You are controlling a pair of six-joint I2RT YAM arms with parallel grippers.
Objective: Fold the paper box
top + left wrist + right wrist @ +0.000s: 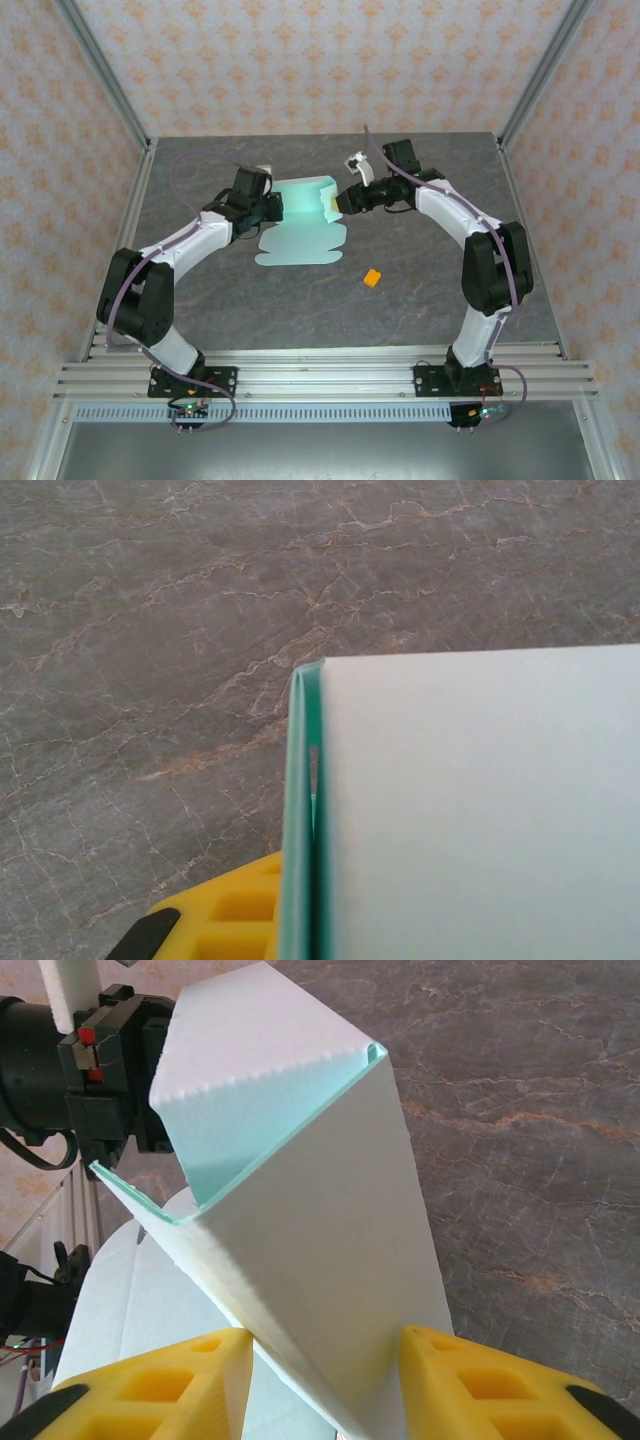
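Evidently left tool (271,208) pinches paper box (303,235); right tool (334,203) has its edge between the fingers.

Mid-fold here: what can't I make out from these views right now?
Left wrist view: pale mint-green card paper box hides one of the left fingers.
Right wrist view: bottom edge cuts off the right fingers; pinching or merely straddling the card, unclear.
Top view: small orange block too small for detail.
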